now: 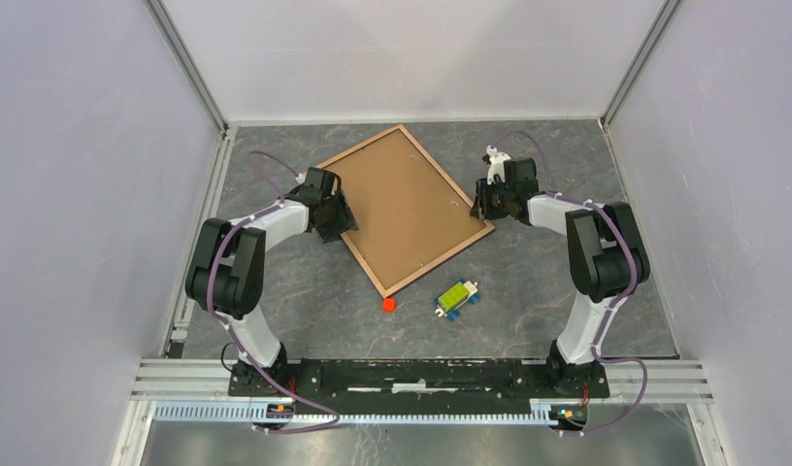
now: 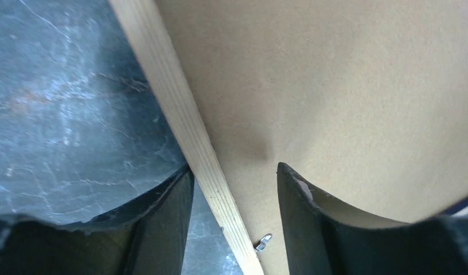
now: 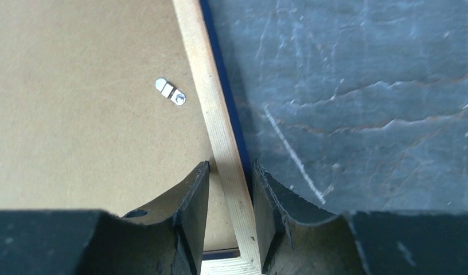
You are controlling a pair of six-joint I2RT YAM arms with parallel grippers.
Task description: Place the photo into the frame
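1. The large rectangular frame [image 1: 441, 260] with a light wood rim lies flat on the grey marbled worktop [image 1: 528, 291], turned at an angle, roughly midway between my two arms.
2. The frame's back faces up; a plain brown backing board [image 1: 407, 204] fills the rim.
3. My left end effector [image 2: 234, 172] sits at the frame's left edge. Its fingers [image 2: 168, 223] are parted well wider than the rim. One finger is over the worktop, the other over the backing board, and the wood rail runs between them with clearance only on the backing board side. It holds nothing.
4. My right end effector [image 3: 231, 166] sits at the frame's right edge, close to the right-hand corner. Its fingers [image 3: 191, 212] stand narrowly apart, one either side of the rail. I cannot tell whether they pinch the rail.
5. A small metal tab [image 3: 170, 91] lies on the backing board just inside the right rail.
6. A small red cube [image 1: 388, 305] and a green-and-yellow toy car [image 1: 457, 298] with blue wheels rest on the worktop near the frame's nearest corner, apart from it.
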